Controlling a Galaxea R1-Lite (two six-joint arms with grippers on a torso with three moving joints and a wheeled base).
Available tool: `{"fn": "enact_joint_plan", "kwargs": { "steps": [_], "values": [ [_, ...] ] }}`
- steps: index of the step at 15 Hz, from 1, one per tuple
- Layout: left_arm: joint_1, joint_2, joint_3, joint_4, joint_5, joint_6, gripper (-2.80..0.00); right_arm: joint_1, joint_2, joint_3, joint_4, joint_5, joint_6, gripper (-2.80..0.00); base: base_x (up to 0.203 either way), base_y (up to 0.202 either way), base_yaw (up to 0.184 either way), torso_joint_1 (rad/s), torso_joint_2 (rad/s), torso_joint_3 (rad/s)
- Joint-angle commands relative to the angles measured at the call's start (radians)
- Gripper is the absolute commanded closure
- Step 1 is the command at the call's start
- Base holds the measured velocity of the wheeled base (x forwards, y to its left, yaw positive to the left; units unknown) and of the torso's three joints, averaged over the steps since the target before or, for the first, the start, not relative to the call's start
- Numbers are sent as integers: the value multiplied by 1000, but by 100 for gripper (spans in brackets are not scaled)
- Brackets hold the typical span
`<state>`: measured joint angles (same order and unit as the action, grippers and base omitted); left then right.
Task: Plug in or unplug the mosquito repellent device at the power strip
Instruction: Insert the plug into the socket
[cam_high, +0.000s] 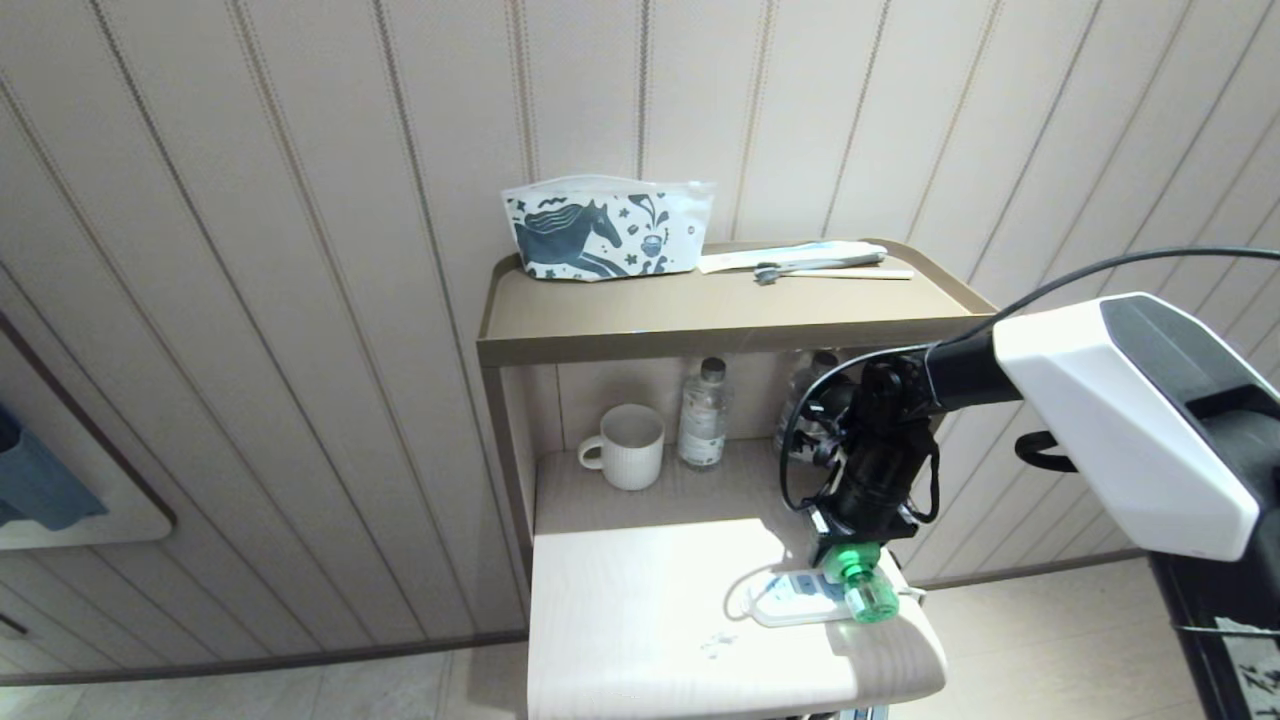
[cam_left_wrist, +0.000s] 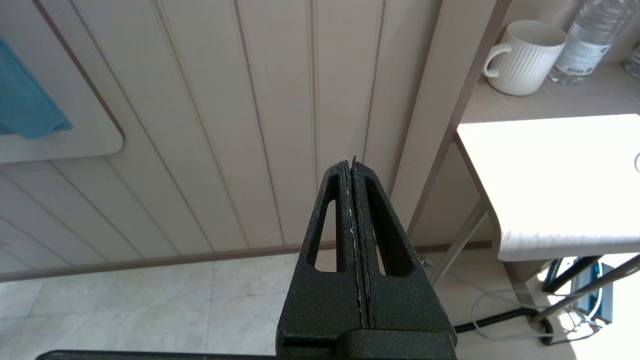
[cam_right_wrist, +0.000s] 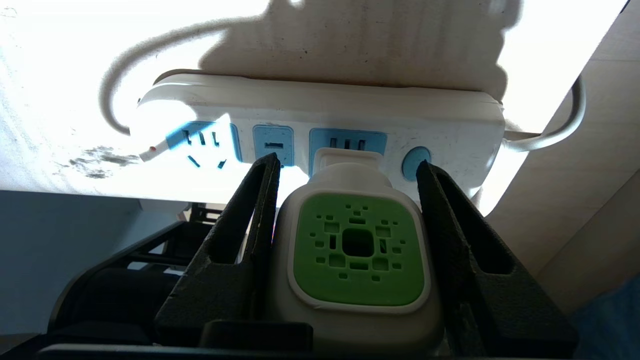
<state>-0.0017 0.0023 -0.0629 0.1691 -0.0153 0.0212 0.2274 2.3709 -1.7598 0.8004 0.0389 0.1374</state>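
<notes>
The mosquito repellent device (cam_right_wrist: 357, 250), white with a green perforated top patch, sits between the fingers of my right gripper (cam_right_wrist: 346, 161), which is shut on its two sides. Its plug end rests against a light-blue socket face of the white power strip (cam_right_wrist: 440, 125); the prongs are hidden. In the head view the right gripper (cam_high: 845, 548) points down at the power strip (cam_high: 785, 605) near the table's right front corner, with the device's green bottle (cam_high: 868, 595) sticking out below. My left gripper (cam_left_wrist: 352, 165) is shut on nothing, parked beside the table above the floor.
A white ribbed mug (cam_high: 628, 445) and a clear water bottle (cam_high: 703, 415) stand on the lower shelf behind the table. A horse-print pouch (cam_high: 600, 230) and toiletries lie on the top shelf (cam_high: 700, 325). The strip's cord (cam_right_wrist: 112, 100) loops over the tabletop.
</notes>
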Motion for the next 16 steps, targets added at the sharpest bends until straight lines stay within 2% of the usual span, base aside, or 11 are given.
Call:
{"fn": "enact_joint_plan", "kwargs": {
  "steps": [1,16],
  "values": [
    [0,1,0,1,0,0,0,3,-1,0,5,1,1,0,0,0,0,0,0,0],
    [0,1,0,1,0,0,0,1,19,6,5,1,11,0,0,0,0,0,0,0]
  ]
}}
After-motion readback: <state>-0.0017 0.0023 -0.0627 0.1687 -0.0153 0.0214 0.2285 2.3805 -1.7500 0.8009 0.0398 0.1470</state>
